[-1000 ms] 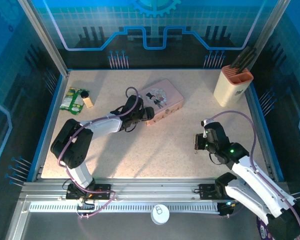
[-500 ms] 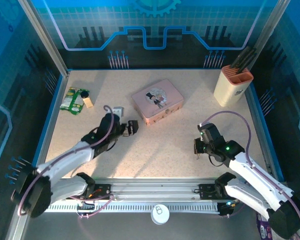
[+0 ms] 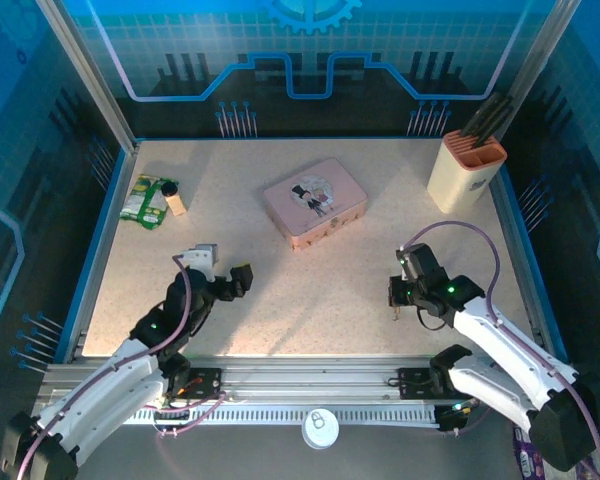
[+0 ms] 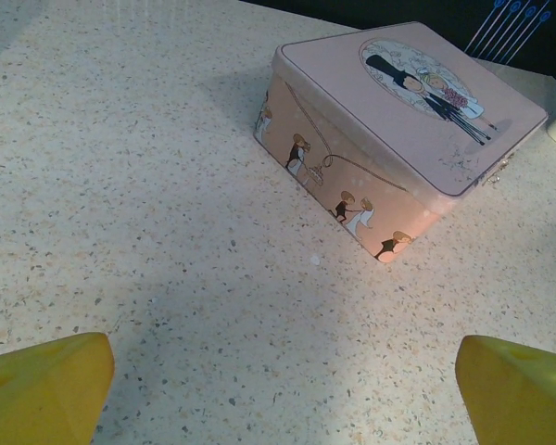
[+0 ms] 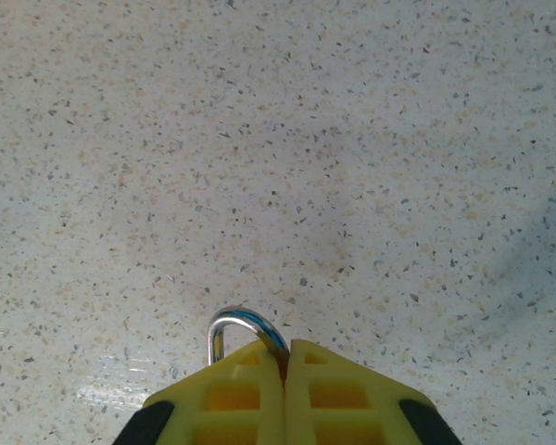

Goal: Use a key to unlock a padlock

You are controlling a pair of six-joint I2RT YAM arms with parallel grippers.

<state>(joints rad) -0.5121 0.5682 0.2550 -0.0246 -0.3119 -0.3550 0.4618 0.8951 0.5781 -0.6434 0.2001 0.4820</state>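
My left gripper (image 3: 238, 279) had drawn back from the pink tin (image 3: 315, 201) to the near left of the table (image 3: 320, 290). The tin lay shut, and the beige holder (image 3: 465, 172) at the far right had dark handles standing in it. Of the padlock (image 5: 244, 318) I saw just a thin silver shackle arching above my right gripper (image 5: 285, 357), pinched tight on it; my left fingers (image 4: 46, 375) were spread wide, holding nothing.
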